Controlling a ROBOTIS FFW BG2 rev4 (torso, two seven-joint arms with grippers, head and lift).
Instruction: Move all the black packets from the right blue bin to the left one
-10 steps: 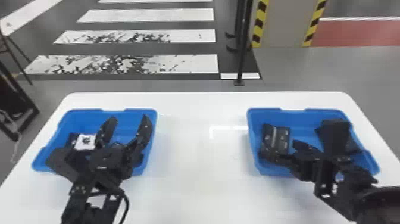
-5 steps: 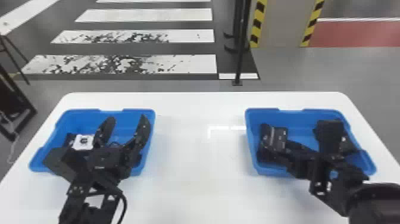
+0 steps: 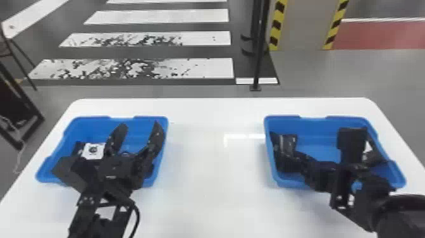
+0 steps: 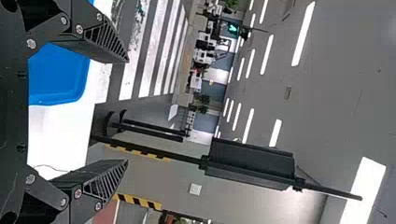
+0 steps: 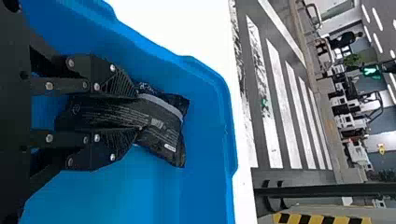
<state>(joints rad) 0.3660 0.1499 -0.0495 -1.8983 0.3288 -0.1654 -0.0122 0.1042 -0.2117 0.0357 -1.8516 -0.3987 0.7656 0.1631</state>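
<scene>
In the head view, my right gripper (image 3: 284, 152) reaches into the left part of the right blue bin (image 3: 329, 117), at a black packet (image 3: 288, 141). The right wrist view has my right gripper (image 5: 139, 112) shut on that black packet (image 5: 163, 133), which bulges beyond the fingertips. Another dark item (image 3: 374, 157) lies at the bin's right side, partly hidden by the arm. My left gripper (image 3: 137, 134) is parked over the left blue bin (image 3: 91, 119); in the left wrist view the left gripper (image 4: 127, 112) is open, with nothing between its fingers. A white-labelled dark item (image 3: 94, 151) lies beside it.
Both bins stand on a white table (image 3: 215, 177), with bare tabletop between them. My left forearm crosses the left bin's front rim, and the right forearm crosses the right bin's. A black pole (image 3: 260, 47) stands on the floor behind the table.
My right gripper has moved left in the right bin and closed on the black packet, which now looks narrower. The left arm holds still.
</scene>
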